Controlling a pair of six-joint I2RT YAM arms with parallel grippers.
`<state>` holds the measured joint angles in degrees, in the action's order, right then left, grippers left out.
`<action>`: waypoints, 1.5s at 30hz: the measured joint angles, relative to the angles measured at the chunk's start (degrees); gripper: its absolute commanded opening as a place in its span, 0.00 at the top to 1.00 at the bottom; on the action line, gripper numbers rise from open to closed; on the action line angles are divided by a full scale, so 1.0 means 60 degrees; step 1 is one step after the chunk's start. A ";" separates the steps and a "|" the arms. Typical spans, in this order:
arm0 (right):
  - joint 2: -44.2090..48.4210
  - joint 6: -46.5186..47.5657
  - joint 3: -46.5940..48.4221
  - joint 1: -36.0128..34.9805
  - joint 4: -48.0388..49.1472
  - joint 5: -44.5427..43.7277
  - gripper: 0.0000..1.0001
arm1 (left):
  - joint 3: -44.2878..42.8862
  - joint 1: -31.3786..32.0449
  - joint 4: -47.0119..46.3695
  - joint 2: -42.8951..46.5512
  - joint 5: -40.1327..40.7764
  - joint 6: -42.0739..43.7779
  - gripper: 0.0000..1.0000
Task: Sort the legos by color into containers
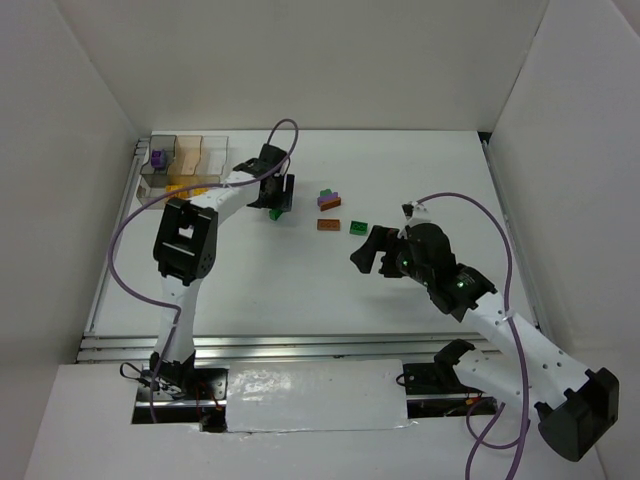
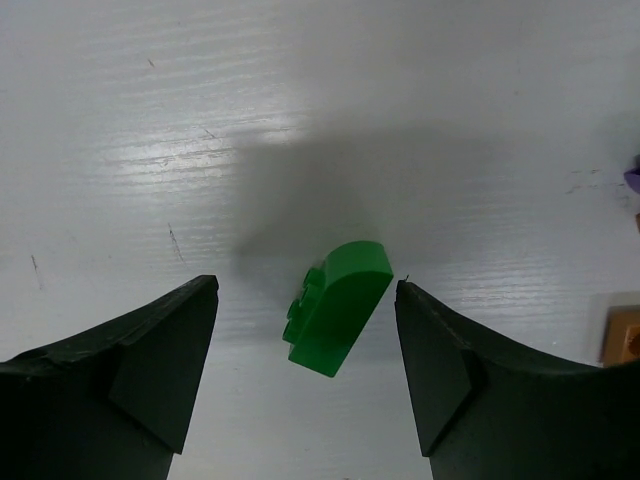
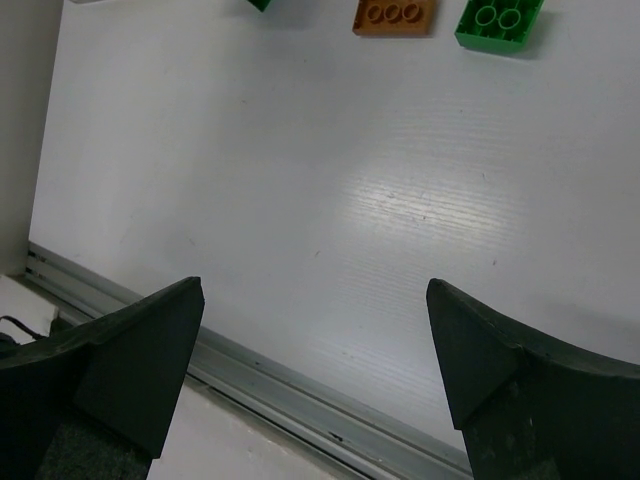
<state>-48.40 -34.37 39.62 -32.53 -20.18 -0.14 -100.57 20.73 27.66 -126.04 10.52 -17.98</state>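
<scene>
1. Only your left wrist view shows the left gripper [image 2: 307, 284] open. Its jaws flank a green lego [image 2: 340, 305] without touching it, on the surface [image 2: 300, 120] right of the tray [image 1: 213, 150].
2. Your right gripper [image 3: 313, 285] hangs wide open, farther right of the tray.
3. Only the top view shows the tray, with a purple lego [image 1: 158, 157] in its far-left cell.

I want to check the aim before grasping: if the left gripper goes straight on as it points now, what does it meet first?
Probably the green brick, lying between the open fingers of the left gripper, apparently not yet clamped. Under it is only the white table. The depth is unclear.
</scene>
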 measured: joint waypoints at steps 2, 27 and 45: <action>-0.0066 0.0029 0.0000 0.0007 0.0029 0.0113 0.00 | 0.0095 0.0000 0.0004 -0.0029 0.0051 0.0004 0.19; -0.0073 0.0200 -0.0200 0.0015 0.0528 0.0834 0.00 | -0.1851 -0.2065 -0.1424 0.1013 0.2044 0.0780 1.00; -0.0747 0.0211 -0.0306 0.0015 0.1242 0.2149 0.01 | -0.0761 -0.3985 -0.5876 -0.0546 0.2346 0.2969 0.91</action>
<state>-52.88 -33.10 37.78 -32.45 -12.73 12.75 -105.14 -3.18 -7.60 -129.32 24.60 -0.16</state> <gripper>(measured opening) 0.997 0.374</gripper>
